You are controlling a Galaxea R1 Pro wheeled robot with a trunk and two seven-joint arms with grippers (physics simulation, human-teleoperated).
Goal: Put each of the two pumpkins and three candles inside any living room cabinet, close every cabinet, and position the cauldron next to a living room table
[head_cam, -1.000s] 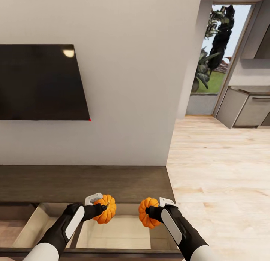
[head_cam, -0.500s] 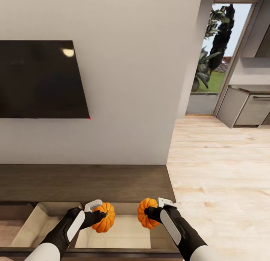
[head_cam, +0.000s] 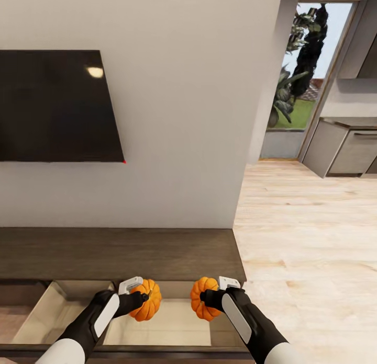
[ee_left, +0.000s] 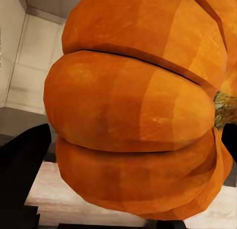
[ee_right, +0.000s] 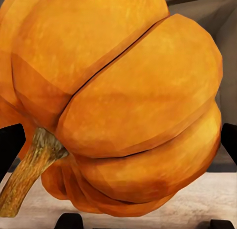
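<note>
Each of my grippers holds an orange ribbed pumpkin over an open drawer of the dark brown cabinet [head_cam: 120, 254]. The left gripper [head_cam: 140, 297] is shut on the left pumpkin [head_cam: 146, 300], whose orange body [ee_left: 133, 105] looms large in the left wrist view. The right gripper [head_cam: 205, 297] is shut on the right pumpkin [head_cam: 201, 298], seen close up with its stem [ee_right: 29, 172] in the right wrist view. Both pumpkins hang just above the pale inside of the drawer [head_cam: 173, 325]. The candles and the cauldron are out of view.
A black wall TV [head_cam: 55, 106] hangs above the cabinet. A second open drawer [head_cam: 31, 317] lies to the left. Pale wood floor [head_cam: 309, 249] runs to the right toward grey kitchen units [head_cam: 343, 149] and a glass door [head_cam: 298, 71].
Both grippers have sunk a little toward the open drawer with their pumpkins, and the head view has tilted slightly downward.
</note>
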